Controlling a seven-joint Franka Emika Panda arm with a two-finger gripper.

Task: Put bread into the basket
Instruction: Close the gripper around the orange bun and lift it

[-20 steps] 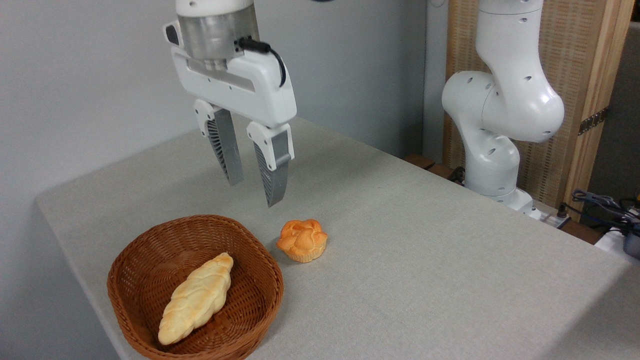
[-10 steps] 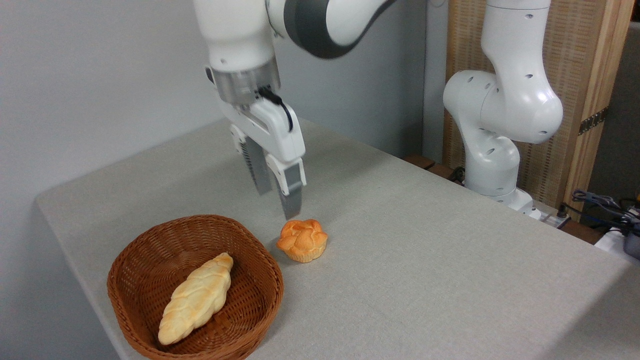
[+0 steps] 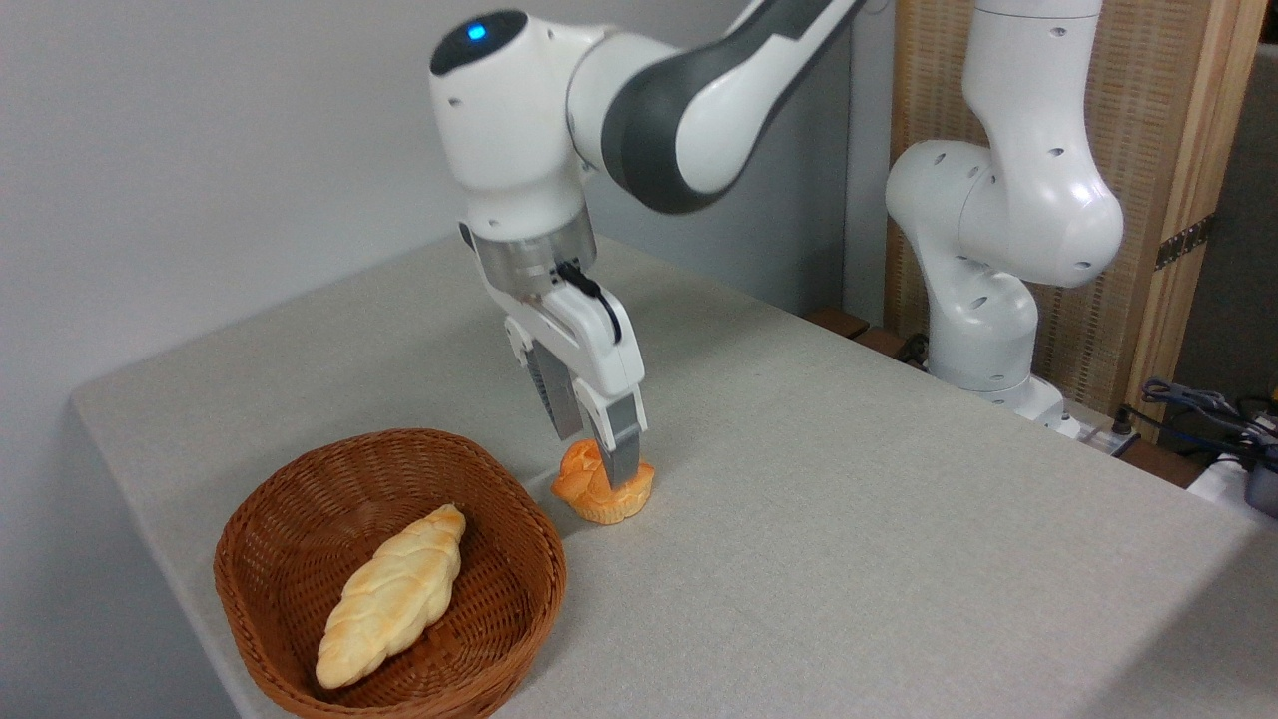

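I see the gripper (image 3: 601, 461) down at the bun (image 3: 603, 487), pointing downward with a slight tilt. Its two fingers (image 3: 623, 451) straddle the top of the bun: the nearer one crosses the front of the knotted top, the farther one sits behind it, mostly in plain view. The jaws are fully open, with the bun's top between them, but I cannot tell whether they are pressing on it or merely placed around it.

The bun sits upright on the worktop (image 3: 849, 499), its ribbed base flat on the grey cloth. It is just beside the basket (image 3: 260, 529), off the basket's right rim, close but not touching it as far as I can make out.

The basket rests near the front left corner of the worktop. Inside it lies a pale loaf (image 3: 391, 597), stretched diagonally from the lower left toward the upper right of the bowl.

The arm (image 3: 659, 110) reaches in from the upper right, a blue light lit on its wrist joint, and its white base column stands off the far right edge of the worktop in front of a wooden panel (image 3: 1148, 150). Some cables (image 3: 1208, 419) lie at the far right.
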